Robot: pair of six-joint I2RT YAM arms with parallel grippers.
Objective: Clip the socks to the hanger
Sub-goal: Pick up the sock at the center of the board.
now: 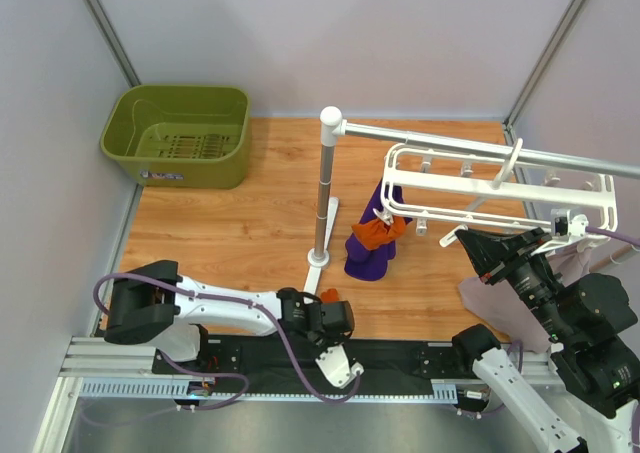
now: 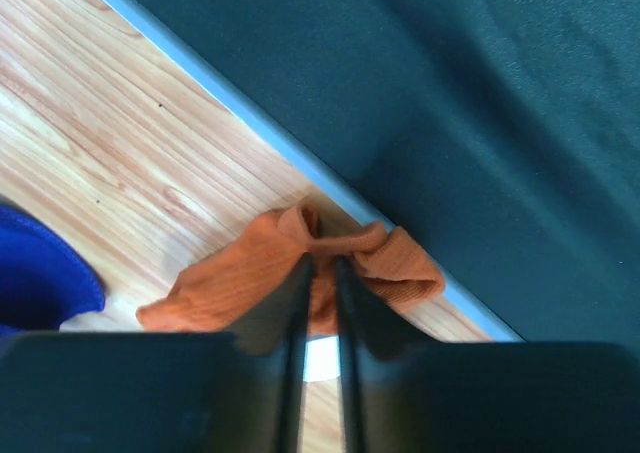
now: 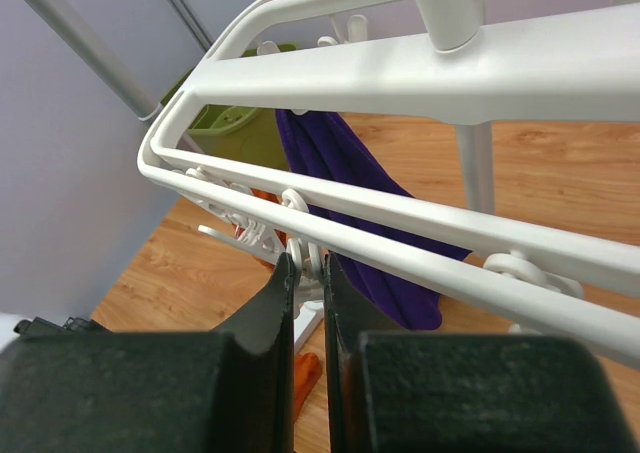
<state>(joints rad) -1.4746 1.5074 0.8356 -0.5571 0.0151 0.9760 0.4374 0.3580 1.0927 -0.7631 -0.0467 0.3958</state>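
Fabric of an orange sock sits pinched in the narrow left pincer on the surface — right pincer closed at a hanger clip.

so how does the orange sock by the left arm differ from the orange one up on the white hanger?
Pose: the orange-red fabric sock by the left arm lies on the wooden table; the orange-red fabric sock on the white plastic hanger frame hangs.
Shape: the first is crumpled; the second drapes down a dark purple cloth.
Contact: the left end effector pinches the first; a hanger clip grips the second.
Shared: colour and fabric.
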